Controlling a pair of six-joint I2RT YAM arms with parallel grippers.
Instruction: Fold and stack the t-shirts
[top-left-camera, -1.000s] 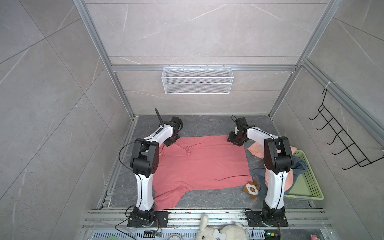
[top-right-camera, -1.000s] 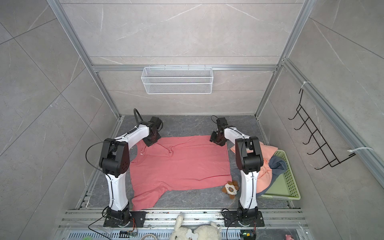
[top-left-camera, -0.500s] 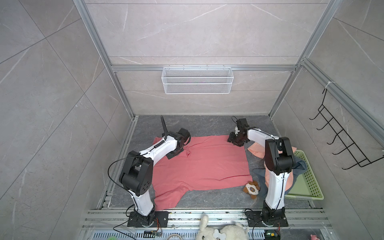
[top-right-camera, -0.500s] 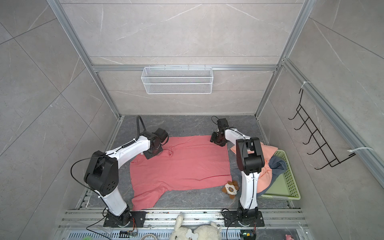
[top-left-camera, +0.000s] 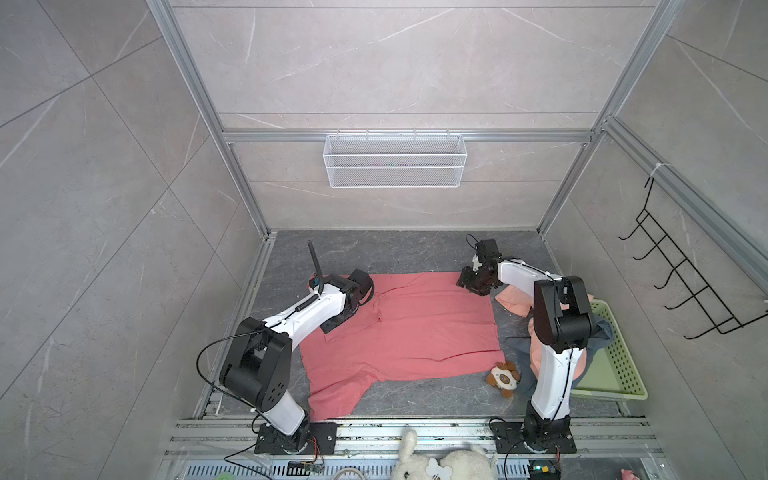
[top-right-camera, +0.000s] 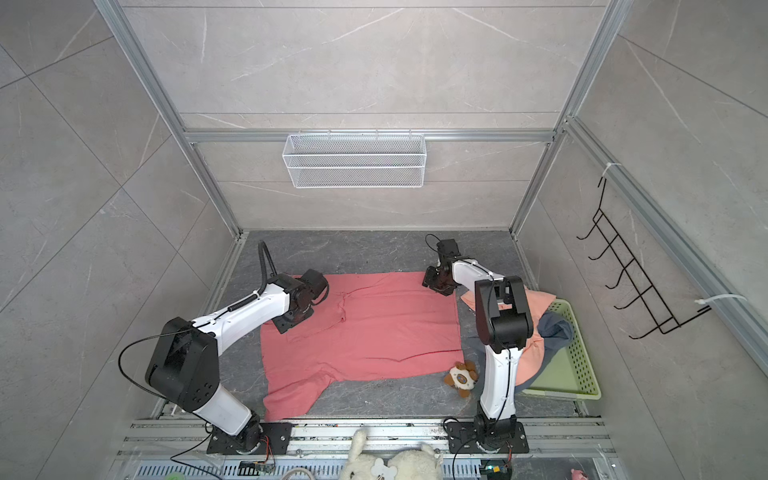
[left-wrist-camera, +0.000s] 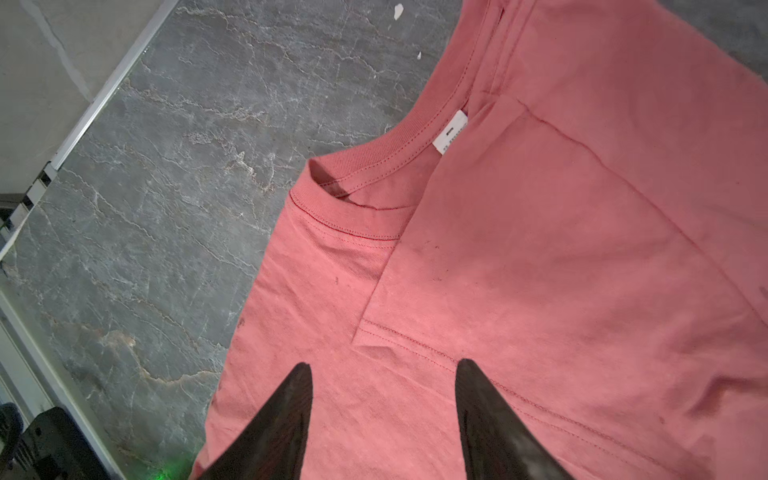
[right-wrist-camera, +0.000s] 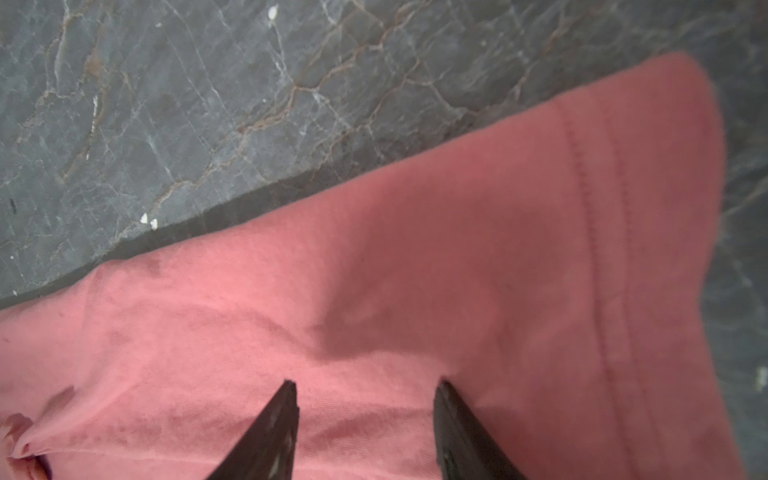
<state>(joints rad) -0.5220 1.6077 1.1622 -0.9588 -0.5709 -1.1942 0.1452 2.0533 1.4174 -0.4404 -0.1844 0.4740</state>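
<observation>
While the coral-red t-shirt (top-left-camera: 415, 332) lies spread mid-frame in both top views, left gripper (left-wrist-camera: 382, 365) and right gripper (right-wrist-camera: 365, 384) stand over its left and upper-right edges, jaws apart, empty. Plush toy (top-left-camera: 503, 377) and peach t-shirt (top-left-camera: 513, 302) lie just beside its right edge.

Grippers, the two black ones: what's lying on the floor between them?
Between the left gripper and the right gripper lies only the coral-red t-shirt, spread on the floor. Both top views show it.
</observation>
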